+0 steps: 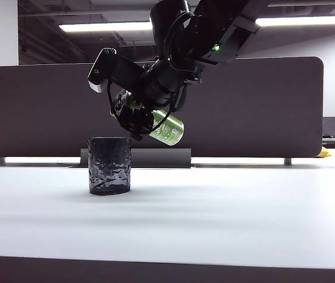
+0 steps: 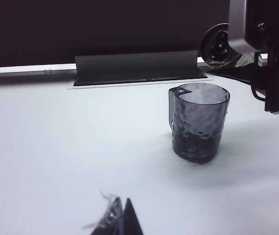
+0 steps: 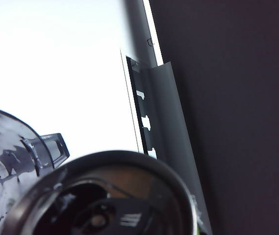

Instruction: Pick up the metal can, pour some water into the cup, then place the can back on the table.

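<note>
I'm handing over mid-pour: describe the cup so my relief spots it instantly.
On the white table, in front of the dark partition panel, left of centre, stands the cup. It sits just below the green metal can tilted in the right gripper: taller than wide, dark, with a bumpy glossy wall.

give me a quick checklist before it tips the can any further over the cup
1. Grip: right gripper closed around the metal can, held tilted in the air: ok.
2. Can mouth above the cup opening: cannot tell; the can top looms beside the cup rim in the right wrist view.
3. Cup upright on the table: ok.
4. Water flowing: no stream visible; cannot tell.
5. Cup level: dark liquid low in the cup, room left: ok.
6. Left gripper low over the table, apart from the cup: ok.
</note>
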